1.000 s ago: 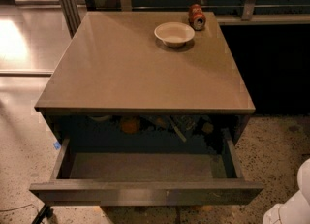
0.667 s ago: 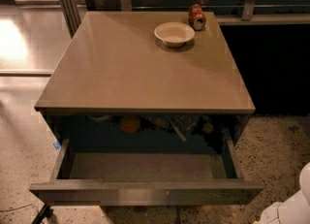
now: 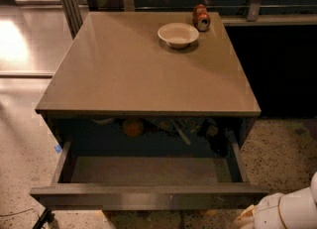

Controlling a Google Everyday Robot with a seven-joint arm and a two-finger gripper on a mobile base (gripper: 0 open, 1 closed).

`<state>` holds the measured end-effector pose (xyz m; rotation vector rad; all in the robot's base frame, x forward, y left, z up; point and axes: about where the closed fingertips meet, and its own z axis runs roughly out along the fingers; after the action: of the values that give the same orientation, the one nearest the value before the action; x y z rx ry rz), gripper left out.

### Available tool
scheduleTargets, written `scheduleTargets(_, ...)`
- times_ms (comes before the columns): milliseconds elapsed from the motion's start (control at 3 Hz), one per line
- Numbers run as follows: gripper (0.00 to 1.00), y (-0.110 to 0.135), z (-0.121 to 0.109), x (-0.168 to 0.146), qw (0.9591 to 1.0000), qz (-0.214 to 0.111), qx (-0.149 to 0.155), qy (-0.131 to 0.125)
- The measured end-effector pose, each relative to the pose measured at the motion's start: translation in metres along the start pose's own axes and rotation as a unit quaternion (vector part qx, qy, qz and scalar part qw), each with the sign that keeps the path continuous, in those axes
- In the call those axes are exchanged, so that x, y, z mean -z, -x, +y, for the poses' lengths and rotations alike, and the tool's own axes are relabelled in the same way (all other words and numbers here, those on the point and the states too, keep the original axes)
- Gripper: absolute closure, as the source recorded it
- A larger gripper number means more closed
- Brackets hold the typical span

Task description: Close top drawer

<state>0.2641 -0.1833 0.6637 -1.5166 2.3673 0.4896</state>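
Against the earlier view, the white gripper [image 3: 270, 212] has crept a little leftward along the bottom edge. It now sits in the bottom right corner of the view, just beside the right front corner of the drawer [image 3: 148, 196]. Whether it is open or closed cannot be told, and it is not seen touching anything.

The drawer has not moved. It stands pulled well out from under the front edge of the top [image 3: 143, 74], with its grey floor bare toward the front. Clutter lies in shadow at its back, among it one orange round thing [image 3: 132, 127]; the rest is too dark to name or count.

The things on the top have not shifted either: one white bowl [image 3: 178, 34] near the far edge, right of middle, and one red can [image 3: 201, 17] lying on its side just beyond it, toward the far right corner.
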Motion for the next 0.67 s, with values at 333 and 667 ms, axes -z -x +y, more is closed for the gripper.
scheduleTargets(333,1.0,0.008,-0.0107,-0.0071,0.9995,-0.016,-0.021,-0.014)
scheduleTargets(667,1.0,0.008,-0.0107,-0.0071,0.9995,-0.016,-0.021,-0.014)
